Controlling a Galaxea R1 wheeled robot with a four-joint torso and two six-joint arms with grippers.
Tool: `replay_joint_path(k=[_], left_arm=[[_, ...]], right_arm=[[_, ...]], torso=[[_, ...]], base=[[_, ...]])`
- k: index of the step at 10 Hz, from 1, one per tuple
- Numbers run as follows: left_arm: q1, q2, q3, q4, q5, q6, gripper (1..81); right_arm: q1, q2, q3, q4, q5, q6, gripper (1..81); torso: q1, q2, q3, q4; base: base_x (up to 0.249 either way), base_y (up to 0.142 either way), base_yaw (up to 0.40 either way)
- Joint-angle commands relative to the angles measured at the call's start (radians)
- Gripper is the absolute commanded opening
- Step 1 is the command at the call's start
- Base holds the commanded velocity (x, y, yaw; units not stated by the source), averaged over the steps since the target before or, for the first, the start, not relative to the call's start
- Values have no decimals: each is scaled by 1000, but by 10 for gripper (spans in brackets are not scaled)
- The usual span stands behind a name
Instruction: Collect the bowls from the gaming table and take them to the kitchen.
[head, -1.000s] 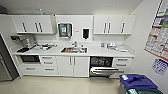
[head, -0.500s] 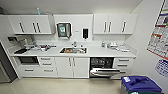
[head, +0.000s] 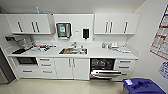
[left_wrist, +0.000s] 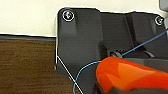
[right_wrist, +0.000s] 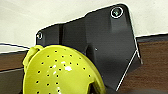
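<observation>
The orange-red bowl (left_wrist: 130, 75) hangs close before the left wrist camera, above a brown wood-look board and the black of my base, and my left gripper (left_wrist: 113, 89) is shut on its rim. The yellow-green bowl (right_wrist: 60, 72), dotted with small holes, is held the same way by my right gripper (right_wrist: 96, 88). In the head view the kitchen lies straight ahead: a white counter (head: 100, 53) with a steel sink (head: 73, 51) at its middle. The gaming table is out of view.
White wall cabinets (head: 28, 23) hang above the counter, with a towel dispenser (head: 63, 30) and a black soap dispenser (head: 85, 33) between them. A dishwasher (head: 106, 72) stands with its door half down. A blue bin (head: 140, 86) sits at the near right.
The whole head view has shifted slightly, so the counter and blue bin appear a little nearer. Both bowls stay held.
</observation>
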Motion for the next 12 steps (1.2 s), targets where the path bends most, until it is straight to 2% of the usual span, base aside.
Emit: replay_joint_path(k=[1,12], left_arm=[[-38,-12,-5,9,52,4,10],[-37,-10,-5,7,52,4,10]], right_arm=[[45,-18,12,-11,-46,-3,10],[45,-17,12,-11,-46,-3,10]], torso=[[0,0,0,0],[0,0,0,0]], base=[[138,0,0],[153,0,0]])
